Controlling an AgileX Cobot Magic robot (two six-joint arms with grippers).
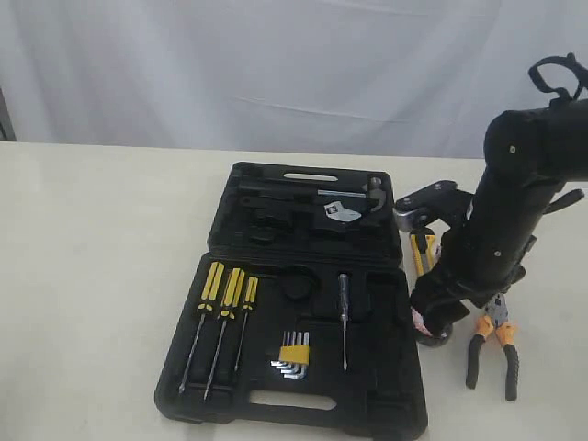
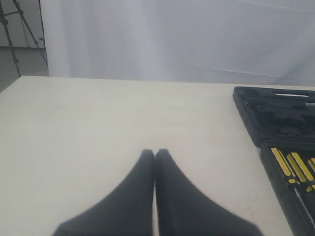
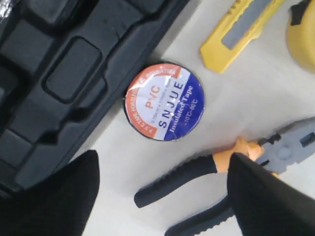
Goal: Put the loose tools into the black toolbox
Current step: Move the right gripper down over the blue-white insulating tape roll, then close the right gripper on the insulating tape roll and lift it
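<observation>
right end effector [image 3: 165,162] released above PVC tape roll [image 3: 164,101] flat on bench [image 1: 92,276] just beside open black toolbox [image 3: 59,88], pliers [image 3: 197,172], yellow utility knife [image 3: 241,29], yellow tape measure [image 3: 302,39] near it on bench, left end effector [image 2: 155,152] clenched, empty

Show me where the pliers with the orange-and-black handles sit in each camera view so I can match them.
Exterior view: the pliers lie on the table at lower right, right of the black toolbox.
Left wrist view: not in it.
Right wrist view: the pliers lie next to the tape roll, on its far side from the toolbox.
Shared landmark: the black toolbox, visible in all three.
</observation>
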